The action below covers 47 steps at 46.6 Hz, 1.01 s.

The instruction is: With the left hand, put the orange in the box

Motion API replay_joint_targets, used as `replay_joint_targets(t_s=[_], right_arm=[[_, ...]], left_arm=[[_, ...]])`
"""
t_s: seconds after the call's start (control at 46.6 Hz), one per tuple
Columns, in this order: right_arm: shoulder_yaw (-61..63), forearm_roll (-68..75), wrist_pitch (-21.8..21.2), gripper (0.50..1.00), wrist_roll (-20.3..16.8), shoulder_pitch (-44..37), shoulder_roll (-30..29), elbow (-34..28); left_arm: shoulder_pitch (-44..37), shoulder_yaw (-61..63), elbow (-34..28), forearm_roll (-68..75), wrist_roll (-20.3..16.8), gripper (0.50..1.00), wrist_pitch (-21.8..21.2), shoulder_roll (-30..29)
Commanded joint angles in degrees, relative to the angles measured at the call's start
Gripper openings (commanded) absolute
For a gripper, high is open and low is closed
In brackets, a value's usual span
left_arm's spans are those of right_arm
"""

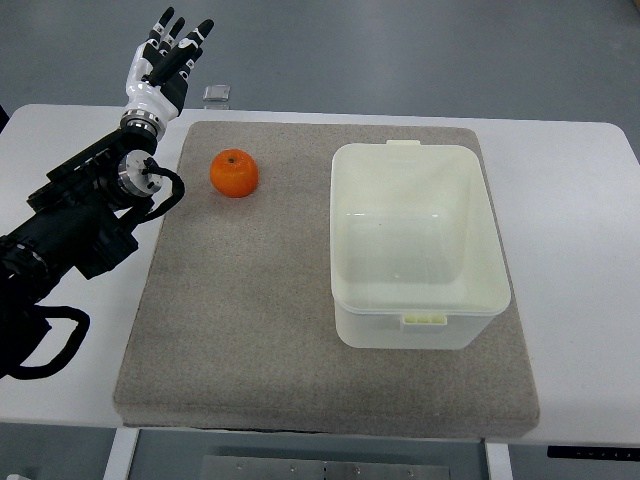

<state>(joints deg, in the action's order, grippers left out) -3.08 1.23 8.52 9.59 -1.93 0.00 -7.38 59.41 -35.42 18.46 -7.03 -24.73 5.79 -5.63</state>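
The round, bright orange fruit (234,173) sits by itself on the big grey felt mat (250,340), up near the mat's far left corner. Nothing is touching it. The left robot hand (167,63), black and white with thin fingers (190,45), is up and to the left of the orange, well apart from it, past the far edge of the mat and over the back edge of the table. Its fingers are stretched out and a little spread, pointing away from the robot, and it holds nothing. The black left arm (85,215) comes in from the left side and lies over the white table top (570,220), just beside the mat's left edge. To the right of the orange, with a strip of bare mat between them, stands the pale cream plastic box (345,230). The box is open on top and sits on the right part of the mat. A small grey square thing (217,94) lies on the table just behind the mat, near the hand.
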Motion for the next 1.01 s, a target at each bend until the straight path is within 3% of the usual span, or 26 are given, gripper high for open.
replay_joint_targets(t_s=[0.0,0.986], right_arm=[[0.0,0.0,0.0,0.926,0.1,0.0,0.0,0.0],[0.0,0.0,0.0,0.926,0.0,0.0,0.0,0.0]], left_arm=[[0.0,0.0,0.0,0.0,-0.2,0.988,0.0,0.0],[0.3,0.6,0.0,0.1,-0.2,0.990,1.1,0.1]])
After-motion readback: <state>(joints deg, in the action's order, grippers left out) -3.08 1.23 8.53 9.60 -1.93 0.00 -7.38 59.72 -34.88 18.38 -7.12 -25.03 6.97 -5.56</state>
